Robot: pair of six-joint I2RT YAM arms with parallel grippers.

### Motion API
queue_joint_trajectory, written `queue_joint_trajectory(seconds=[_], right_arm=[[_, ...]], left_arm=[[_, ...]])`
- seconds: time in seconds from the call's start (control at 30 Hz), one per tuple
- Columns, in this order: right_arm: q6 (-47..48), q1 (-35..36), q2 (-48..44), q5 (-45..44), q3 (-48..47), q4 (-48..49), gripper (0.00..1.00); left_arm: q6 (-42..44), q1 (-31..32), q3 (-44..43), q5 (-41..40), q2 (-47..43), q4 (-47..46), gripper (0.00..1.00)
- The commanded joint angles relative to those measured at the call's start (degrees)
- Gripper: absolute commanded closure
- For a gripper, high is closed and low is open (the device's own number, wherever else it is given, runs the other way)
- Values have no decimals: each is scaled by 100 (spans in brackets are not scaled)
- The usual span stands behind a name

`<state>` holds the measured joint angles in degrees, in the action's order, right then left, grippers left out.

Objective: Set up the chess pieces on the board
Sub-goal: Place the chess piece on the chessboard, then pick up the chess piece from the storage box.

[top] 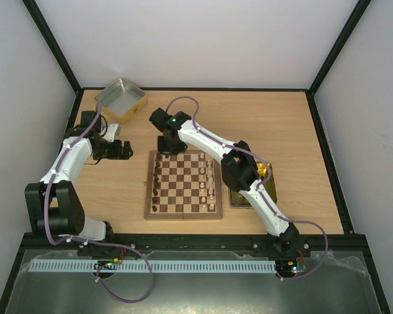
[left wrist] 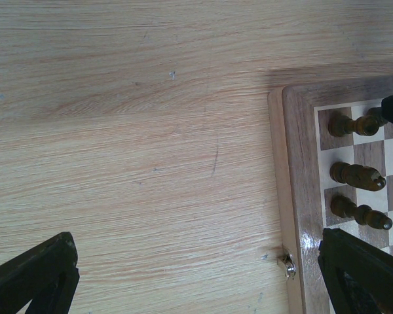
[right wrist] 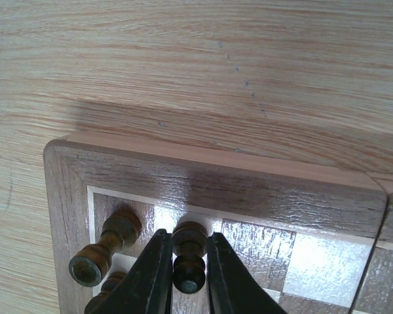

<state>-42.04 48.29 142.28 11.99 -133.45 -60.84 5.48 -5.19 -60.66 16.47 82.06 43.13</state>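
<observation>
Dark brown chess piece point(right wrist: 188, 241) pinched in right gripper point(right wrist: 187, 271) at the board's point(right wrist: 216, 186) far-left corner, placement step; next, release cleanly beside its neighbour point(right wrist: 106, 250); left gripper point(left wrist: 200, 281) spread wide.

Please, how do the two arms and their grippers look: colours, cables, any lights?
The left arm and right arm have white links and black joints. A mauve cable loops along each. The right arm shows a small green light. The fingers are black and tapering.

Table point(top: 295, 124); board point(top: 183, 214); silver tin point(top: 120, 95); gold tin point(top: 264, 172)
</observation>
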Motion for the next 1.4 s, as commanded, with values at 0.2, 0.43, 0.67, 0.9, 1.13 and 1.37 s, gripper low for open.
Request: queue_joint_trajectory(seconds=[0.2, 0.43, 0.67, 0.9, 1.13, 1.37], right_arm=[[3, -14, 72, 71, -155, -46, 82], [12, -13, 14, 70, -155, -51, 77], [-77, -38, -155, -54, -157, 21, 69], [-390, -243, -624, -421, -112, 115, 63], [-464, -790, -2001, -1297, 708, 177, 64], [-167, -1161, -3762, -2177, 3228, -318, 65]], left_arm=[[-45, -48, 28, 84, 55, 28, 0], [-42, -43, 31, 93, 80, 28, 0], [-45, -43, 37, 102, 56, 20, 0], [-46, -43, 55, 102, 8, 20, 0], [-45, -43, 64, 91, -56, 20, 0], [-41, -43, 91, 110, -104, 11, 0]])
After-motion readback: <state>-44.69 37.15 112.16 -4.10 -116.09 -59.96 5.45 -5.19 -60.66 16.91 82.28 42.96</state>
